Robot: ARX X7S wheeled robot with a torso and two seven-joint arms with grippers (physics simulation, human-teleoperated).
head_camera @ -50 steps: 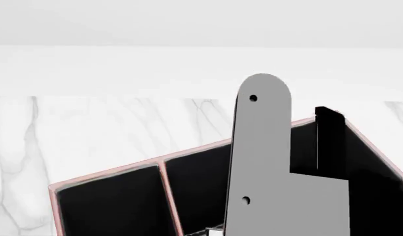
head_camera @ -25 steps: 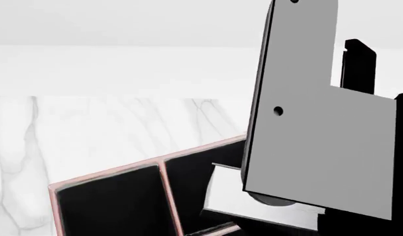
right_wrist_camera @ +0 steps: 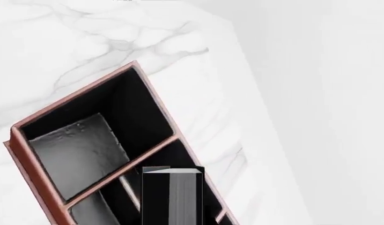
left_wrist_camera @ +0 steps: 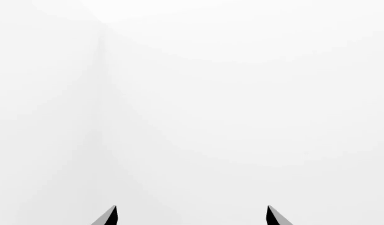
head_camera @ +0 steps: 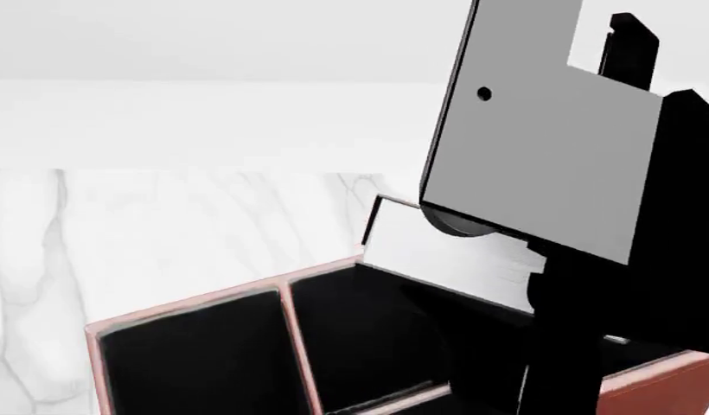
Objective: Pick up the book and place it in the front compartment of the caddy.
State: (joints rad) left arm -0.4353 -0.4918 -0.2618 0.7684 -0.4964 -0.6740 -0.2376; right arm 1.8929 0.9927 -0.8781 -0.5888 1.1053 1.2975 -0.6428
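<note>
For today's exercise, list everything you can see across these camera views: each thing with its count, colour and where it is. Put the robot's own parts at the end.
Caddy: one, reddish-brown with black lining and thin partitions, standing on the table, low in the head view.
Book: one, black cover with white page edges, held above the caddy in the right gripper's jaws.
Table: one, white marble with grey veins, under the caddy.
Wall: plain white, behind the table.
Right gripper: one, grey and black, raised over the caddy and shut on the book.
Left gripper: one, only two dark fingertips showing, set apart, facing blank white background and holding nothing.
</note>
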